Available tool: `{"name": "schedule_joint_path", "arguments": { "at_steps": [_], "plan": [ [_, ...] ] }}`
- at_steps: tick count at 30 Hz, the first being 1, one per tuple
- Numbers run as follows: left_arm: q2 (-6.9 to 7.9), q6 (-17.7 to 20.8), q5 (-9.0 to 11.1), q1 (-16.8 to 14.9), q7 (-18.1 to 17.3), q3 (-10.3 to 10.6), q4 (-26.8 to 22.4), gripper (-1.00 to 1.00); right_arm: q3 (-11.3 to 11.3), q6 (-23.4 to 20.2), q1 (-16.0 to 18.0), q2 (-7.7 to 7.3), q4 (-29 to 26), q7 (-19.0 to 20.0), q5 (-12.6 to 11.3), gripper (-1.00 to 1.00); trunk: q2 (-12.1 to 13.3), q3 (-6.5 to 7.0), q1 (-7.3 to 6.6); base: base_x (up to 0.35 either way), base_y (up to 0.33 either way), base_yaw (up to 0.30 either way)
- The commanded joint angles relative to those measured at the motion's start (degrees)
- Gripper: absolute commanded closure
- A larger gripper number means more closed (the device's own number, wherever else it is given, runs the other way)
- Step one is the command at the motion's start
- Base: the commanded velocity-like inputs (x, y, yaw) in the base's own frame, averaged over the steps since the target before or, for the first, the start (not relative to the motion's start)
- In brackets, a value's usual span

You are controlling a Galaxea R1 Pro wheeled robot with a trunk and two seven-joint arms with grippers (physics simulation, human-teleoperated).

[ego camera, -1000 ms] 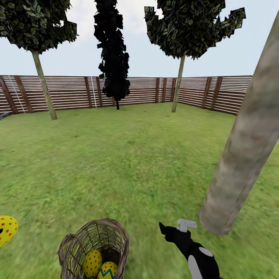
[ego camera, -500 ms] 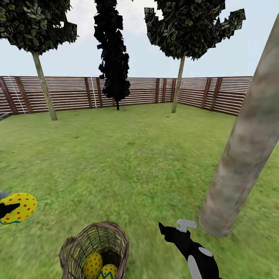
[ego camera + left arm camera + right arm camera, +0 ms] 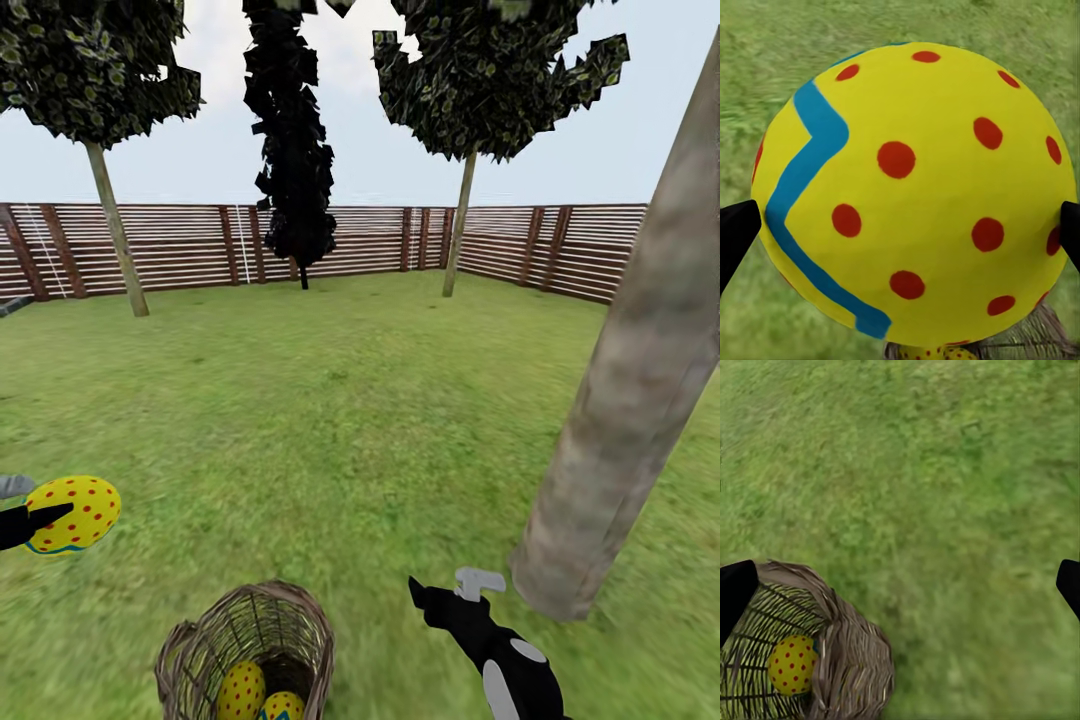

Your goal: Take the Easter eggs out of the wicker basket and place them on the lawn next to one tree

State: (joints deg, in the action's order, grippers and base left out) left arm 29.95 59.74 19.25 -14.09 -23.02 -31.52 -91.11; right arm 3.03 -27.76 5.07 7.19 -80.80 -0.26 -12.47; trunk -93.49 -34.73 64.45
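Note:
My left gripper [image 3: 35,520] is shut on a yellow Easter egg [image 3: 72,512] with red dots and a blue zigzag band, held above the lawn [image 3: 330,430] left of the wicker basket [image 3: 200,640]. Up close, the egg [image 3: 915,187] sits between the two black fingertips of the left gripper [image 3: 904,232]. Two more eggs lie in the basket: a red-dotted one [image 3: 240,690] and one cut off by the picture's edge [image 3: 283,707]. My right gripper [image 3: 448,588] hangs open right of the basket, near the foot of a thick tree trunk [image 3: 620,420]. The right wrist view shows the basket [image 3: 847,652] with a dotted egg [image 3: 793,664] inside.
A brown slat fence [image 3: 180,245] closes the garden at the back. Two leafy trees [image 3: 115,230] [image 3: 460,215] and a narrow black-foliaged one [image 3: 295,170] stand along it. Open grass lies between the basket and the fence.
My left gripper has carried the egg up and to the right, further into view. The head view has shifted slightly, so the basket sits lower in the picture. The right arm has kept still.

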Motion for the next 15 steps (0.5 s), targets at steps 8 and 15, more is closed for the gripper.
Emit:
{"name": "schedule_joint_path", "arguments": {
  "at_steps": [8,15],
  "plan": [
    [0.01,0.26,-0.44,-0.06,-0.69,-0.03,-0.07,1.0,1.47,0.0,0.03,0.01,-0.01,-0.02,-0.24,-1.0,3.19,2.1,-1.77,0.0,0.0,0.0],
    [-0.02,0.26,-0.44,-0.06,-0.71,-0.03,-0.11,1.0,1.54,0.07,0.03,0.01,0.1,-0.01,-0.27,-1.0,6.0,3.98,-3.3,0.0,0.0,0.0]
  ]
}}
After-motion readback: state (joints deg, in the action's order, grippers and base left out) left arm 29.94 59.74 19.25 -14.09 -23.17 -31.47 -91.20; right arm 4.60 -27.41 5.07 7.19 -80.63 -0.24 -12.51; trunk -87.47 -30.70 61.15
